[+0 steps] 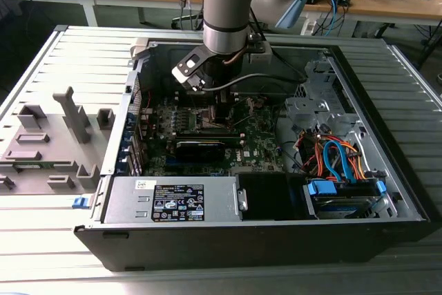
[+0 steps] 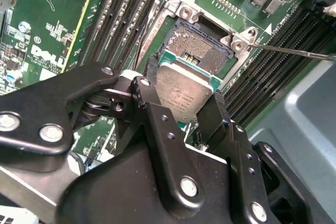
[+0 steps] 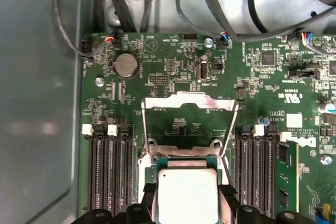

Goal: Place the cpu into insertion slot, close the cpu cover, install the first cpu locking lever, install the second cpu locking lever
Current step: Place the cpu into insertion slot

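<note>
In the exterior view, grey rack (image 1: 52, 143) lying on the bench (image 1: 41, 253) at 9 o'clock of the open computer case (image 1: 228, 240). In both wrist views, pinching the chip (image 2: 184, 93) (image 3: 188, 195) between the fingers (image 2: 149, 103), over the bare socket (image 2: 202, 51). Cover plate (image 3: 189, 109) standing up open, off the socket.

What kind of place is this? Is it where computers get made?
Probably a robot lab or workshop. An open computer case lies on a metal table. A robot arm reaches into it with a small chip in its hand. Wooden desks with cables stand behind.
</note>
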